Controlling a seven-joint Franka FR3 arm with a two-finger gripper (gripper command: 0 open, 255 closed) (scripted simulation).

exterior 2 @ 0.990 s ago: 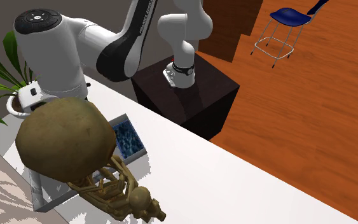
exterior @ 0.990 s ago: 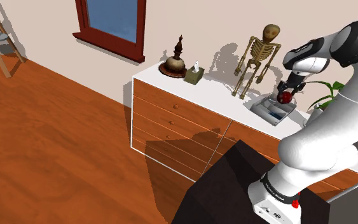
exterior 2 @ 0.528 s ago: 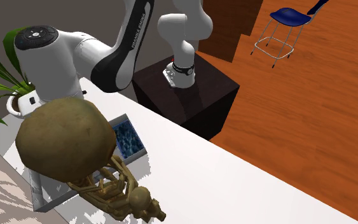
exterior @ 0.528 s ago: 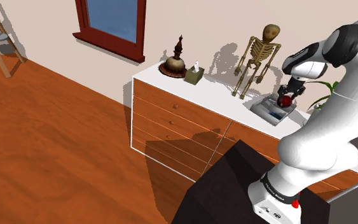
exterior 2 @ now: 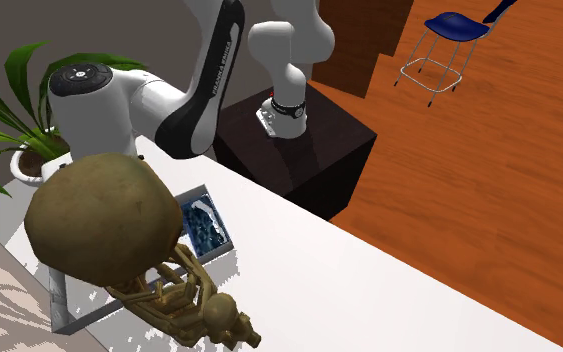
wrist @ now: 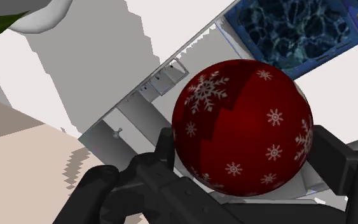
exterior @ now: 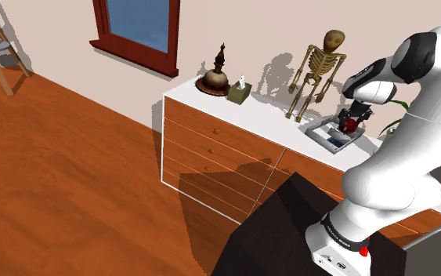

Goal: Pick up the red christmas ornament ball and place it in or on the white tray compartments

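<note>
Plainly the carry is all but done, and the step in hand is setting the ball down. Reading the shoulder view from left to right: the skeleton [exterior: 318,70] stands against the wall. The white tray [exterior: 320,133] lies on the dresser top [exterior: 269,114] at the skeleton's five o'clock. The gripper [exterior: 351,121] hangs over the tray's three o'clock end, and a potted plant [exterior: 403,110] sits further off toward three o'clock.

The jaws are parted just enough to take the red ornament ball [wrist: 242,127], with its white snowflakes, and clasp it on both sides. Under the ball, the wrist view shows the tray's pale compartments [wrist: 139,111]. Beyond the ball is a blue patterned compartment [wrist: 292,32].

By my judgement the next move calls for a short descent. The fingers should then part gently, since a round ball may roll once freed.
</note>
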